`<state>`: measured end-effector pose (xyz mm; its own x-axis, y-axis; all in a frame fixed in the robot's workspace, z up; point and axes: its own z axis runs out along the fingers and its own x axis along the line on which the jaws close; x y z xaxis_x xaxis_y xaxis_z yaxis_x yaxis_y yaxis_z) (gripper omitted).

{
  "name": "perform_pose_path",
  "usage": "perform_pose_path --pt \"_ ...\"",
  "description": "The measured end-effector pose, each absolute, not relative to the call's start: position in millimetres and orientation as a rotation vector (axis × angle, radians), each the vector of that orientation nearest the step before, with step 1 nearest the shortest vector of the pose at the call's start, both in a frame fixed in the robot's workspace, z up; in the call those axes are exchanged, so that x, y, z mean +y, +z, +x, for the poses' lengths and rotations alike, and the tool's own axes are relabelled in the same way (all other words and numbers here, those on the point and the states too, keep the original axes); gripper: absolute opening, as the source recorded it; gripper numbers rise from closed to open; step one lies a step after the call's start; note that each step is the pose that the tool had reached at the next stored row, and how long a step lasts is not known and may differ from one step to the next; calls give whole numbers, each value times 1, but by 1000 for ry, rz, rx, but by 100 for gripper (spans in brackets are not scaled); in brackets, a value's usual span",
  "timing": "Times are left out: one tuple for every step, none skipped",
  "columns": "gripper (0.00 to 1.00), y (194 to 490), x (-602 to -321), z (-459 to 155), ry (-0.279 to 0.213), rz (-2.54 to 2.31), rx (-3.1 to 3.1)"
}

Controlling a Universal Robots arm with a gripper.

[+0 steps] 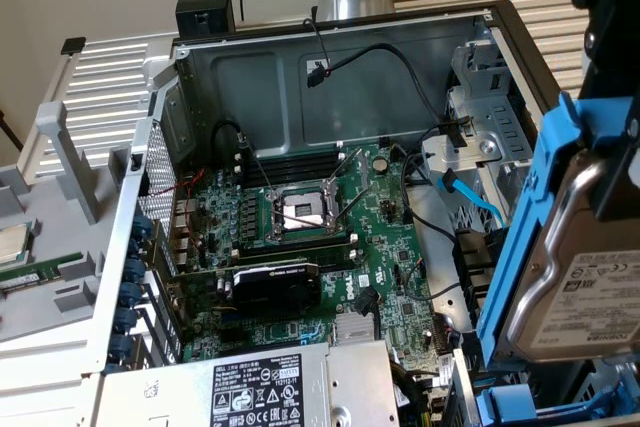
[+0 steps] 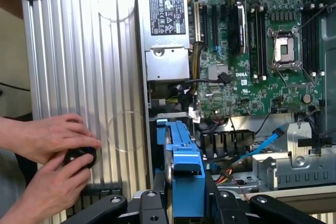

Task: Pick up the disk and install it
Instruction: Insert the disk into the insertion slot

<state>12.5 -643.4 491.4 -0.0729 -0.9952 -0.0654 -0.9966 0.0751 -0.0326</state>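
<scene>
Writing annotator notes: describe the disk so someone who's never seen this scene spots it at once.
Start at the open computer case; at the exterior view's right the disk stands on edge, clamped in the gripper. It is silver-grey metal with a white barcode label in a blue plastic frame; the other blue frame sits lower, in the case.

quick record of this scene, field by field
claw: shut on the disk
disk: on edge in its blue frame, raised at the exterior view's right, not yet installed
case: open, motherboard exposed
hands: a person's two hands around a black knob on the ribbed panel beside the case
</scene>
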Motion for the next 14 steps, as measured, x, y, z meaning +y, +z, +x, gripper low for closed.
perform_pose_path --pt "36 491 -642 13 32 -2090 2251" --pt "36 491 -642 13 33 -2090 2251" --pt "36 491 -642 13 33 -2090 2251" --pt "36 491 -642 13 33 -2090 2251" --pt "36 490 -642 13 34 -2090 2252" --pt "36 490 -642 14 34 -2090 2252" --pt "36 489 -642 14 34 -2090 2252" --pt "36 489 -642 15 34 -2091 2252" --pt "36 488 -642 15 35 -2091 2252" --pt "36 487 -642 15 35 -2091 2253" --pt "36 486 -642 15 35 -2091 2253" --pt "36 485 -642 15 36 -2091 2253" --pt "36 485 -641 15 36 -2092 2253" --pt "36 484 -641 16 36 -2092 2253"
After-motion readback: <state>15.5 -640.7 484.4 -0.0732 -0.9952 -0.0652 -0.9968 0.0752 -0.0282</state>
